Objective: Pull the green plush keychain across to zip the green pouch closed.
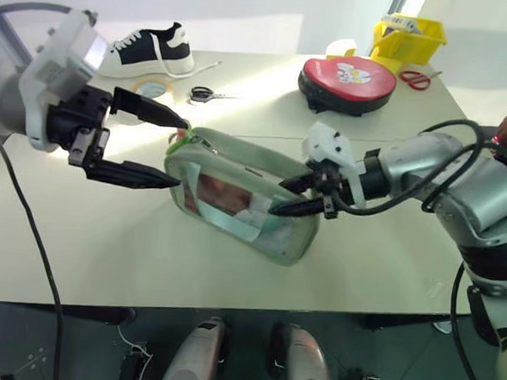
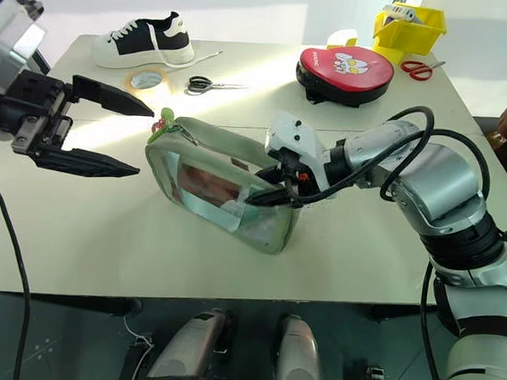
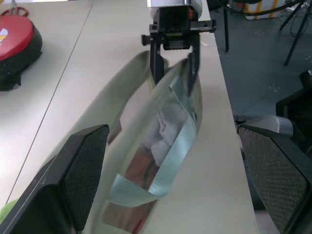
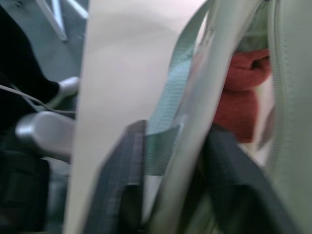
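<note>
The left hand (image 1: 177, 151) gapes empty just left of the green plush keychain (image 2: 162, 121) — zipper runs rightward, where the right hand (image 1: 281, 193) straddles the green pouch's rim.

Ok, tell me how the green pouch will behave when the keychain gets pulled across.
The green pouch looks soft, so its top edge will probably buckle rather than stay straight. It stands on its narrow side and may tip or slide toward the pull. The right gripper, once closed on its end, should help steady it; the green plush keychain sits at the opposite end.
</note>
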You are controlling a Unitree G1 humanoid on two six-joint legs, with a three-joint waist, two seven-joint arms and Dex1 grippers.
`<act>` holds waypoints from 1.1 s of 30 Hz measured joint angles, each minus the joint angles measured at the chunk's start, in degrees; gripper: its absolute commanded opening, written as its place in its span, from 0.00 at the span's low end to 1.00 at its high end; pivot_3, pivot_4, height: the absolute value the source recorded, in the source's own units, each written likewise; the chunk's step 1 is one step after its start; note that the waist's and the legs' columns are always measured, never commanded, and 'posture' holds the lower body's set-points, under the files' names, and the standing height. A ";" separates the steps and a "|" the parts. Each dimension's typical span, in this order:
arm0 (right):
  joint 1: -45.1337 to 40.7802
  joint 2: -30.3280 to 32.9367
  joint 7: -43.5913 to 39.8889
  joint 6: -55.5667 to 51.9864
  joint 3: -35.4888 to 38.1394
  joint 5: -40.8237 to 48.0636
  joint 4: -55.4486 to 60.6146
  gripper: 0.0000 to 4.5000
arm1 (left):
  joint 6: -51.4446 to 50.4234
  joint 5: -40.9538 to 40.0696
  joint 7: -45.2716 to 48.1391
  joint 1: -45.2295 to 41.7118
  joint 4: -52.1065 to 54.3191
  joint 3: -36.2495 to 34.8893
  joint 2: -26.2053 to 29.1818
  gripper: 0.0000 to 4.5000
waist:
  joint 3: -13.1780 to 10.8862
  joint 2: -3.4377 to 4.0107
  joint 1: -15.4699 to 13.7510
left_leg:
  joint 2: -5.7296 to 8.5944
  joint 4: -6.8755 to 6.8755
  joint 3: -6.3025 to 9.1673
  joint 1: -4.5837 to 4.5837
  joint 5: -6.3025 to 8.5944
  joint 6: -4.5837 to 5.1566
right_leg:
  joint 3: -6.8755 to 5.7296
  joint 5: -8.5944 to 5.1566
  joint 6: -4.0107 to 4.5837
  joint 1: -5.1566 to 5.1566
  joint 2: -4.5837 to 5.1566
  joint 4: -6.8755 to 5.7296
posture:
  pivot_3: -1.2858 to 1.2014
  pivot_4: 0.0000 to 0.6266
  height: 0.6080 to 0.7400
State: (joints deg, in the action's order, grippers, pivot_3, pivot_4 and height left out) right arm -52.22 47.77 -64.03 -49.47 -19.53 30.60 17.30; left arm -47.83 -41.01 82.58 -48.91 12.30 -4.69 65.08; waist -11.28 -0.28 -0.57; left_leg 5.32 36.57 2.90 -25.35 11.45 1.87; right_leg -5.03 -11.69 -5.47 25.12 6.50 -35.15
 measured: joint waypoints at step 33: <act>-7.48 -0.44 -13.11 20.72 7.26 -19.70 -19.09 0.67 | 3.89 4.38 -11.98 13.24 -7.36 -7.97 -0.27 1.00 | 0.02 -0.05 1.17 | -0.28 -0.23 -0.33 0.13 -0.20 -0.27 | 0.49 0.23 0.36 0.22 -0.45 -0.17 | 0.52 0.24 1.00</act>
State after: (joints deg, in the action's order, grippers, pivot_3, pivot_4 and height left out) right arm -59.70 47.33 -77.14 -28.76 -12.27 10.91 -1.79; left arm -43.94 -36.63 70.60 -35.67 4.94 -12.66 64.81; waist -11.26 -0.33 0.60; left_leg 5.04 36.34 2.57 -25.22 11.25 1.61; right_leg -4.54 -11.45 -5.12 25.34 6.04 -35.32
